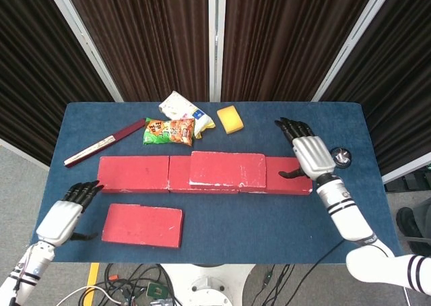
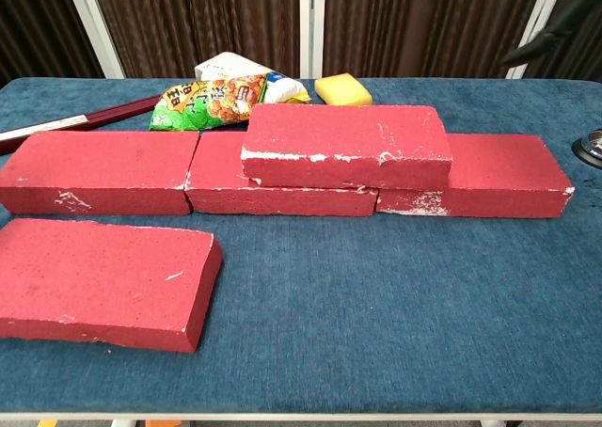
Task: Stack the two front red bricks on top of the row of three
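At the front left of the table (image 1: pixel 350 211) lay the loose brick (image 1: pixel 142 225), flat on the blue cloth and just ahead of the row (image 1: pixel 133 174). One stacked brick (image 1: pixel 227 169) already sat on the row, bridging its middle and right members, so we judged the task half done, with the left part of the row's top bare for the second. We took the loose brick to be heavy, stiff and rough-faced, unlikely to slip but apt to shed crumbs at its chalky edges. We judged the best hold to be across its short width near the middle, thumb on the near long side and fingers on the far one, so it would not tip. Our left hand (image 1: pixel 64 216) hovered over the table's left part, near the loose brick but apart from it, fingers loosely spread, holding nothing. Our right hand (image 1: pixel 307 154) hung above the row's right end, fingers apart, and gripped nothing
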